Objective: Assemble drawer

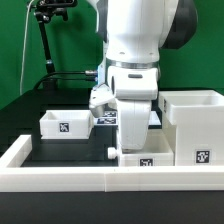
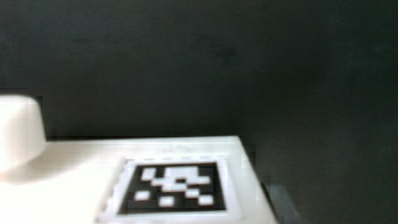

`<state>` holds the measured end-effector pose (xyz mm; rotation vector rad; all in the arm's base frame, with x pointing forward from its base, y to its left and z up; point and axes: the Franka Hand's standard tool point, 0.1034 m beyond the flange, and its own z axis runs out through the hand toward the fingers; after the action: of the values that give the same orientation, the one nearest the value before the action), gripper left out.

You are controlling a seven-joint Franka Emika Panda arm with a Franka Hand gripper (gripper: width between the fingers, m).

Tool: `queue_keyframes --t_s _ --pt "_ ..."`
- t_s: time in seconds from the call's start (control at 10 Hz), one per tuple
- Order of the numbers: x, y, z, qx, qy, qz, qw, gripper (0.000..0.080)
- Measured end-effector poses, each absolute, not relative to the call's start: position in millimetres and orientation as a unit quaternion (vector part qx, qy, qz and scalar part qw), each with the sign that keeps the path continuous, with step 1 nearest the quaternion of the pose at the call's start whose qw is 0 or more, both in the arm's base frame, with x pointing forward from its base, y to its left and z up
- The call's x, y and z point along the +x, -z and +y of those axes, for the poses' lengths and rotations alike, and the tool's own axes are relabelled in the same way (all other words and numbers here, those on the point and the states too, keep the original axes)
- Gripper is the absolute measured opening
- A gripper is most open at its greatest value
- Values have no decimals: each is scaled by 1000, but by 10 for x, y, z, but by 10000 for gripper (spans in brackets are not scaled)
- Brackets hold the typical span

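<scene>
- The low white wall (image 1: 60, 180) is nearest in the exterior view and edges the front of the black desk (image 1: 80, 146).
- The pincer (image 1: 118, 150) is down low just behind that wall, and its jaws are together. Neither view shows whether anything is clamped between them.
- The near drawer tray (image 1: 150, 160) sits under the arm, close against the wall, with its tag facing front.
- The drawer box (image 1: 195, 120) stands upright just beside that tray on the exterior view's right. I cannot tell whether they touch.
- The far drawer tray (image 1: 62, 124) sits well apart on the exterior view's left, with bare desk between it and the arm.
- The marker board (image 1: 104, 118) lies flat behind the arm.
- Only the wrist view shows a white tagged surface (image 2: 71, 170) close up, its edge against dark desk. A blurred white lump (image 2: 15, 135) lies beside it, and no fingers are in view.
</scene>
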<state>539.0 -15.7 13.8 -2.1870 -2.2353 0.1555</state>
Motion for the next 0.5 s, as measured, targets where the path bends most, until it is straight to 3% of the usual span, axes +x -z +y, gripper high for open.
queue_keyframes --t_s 0.5 --pt "5387 -119 -126 -701 -45 -712 5 42"
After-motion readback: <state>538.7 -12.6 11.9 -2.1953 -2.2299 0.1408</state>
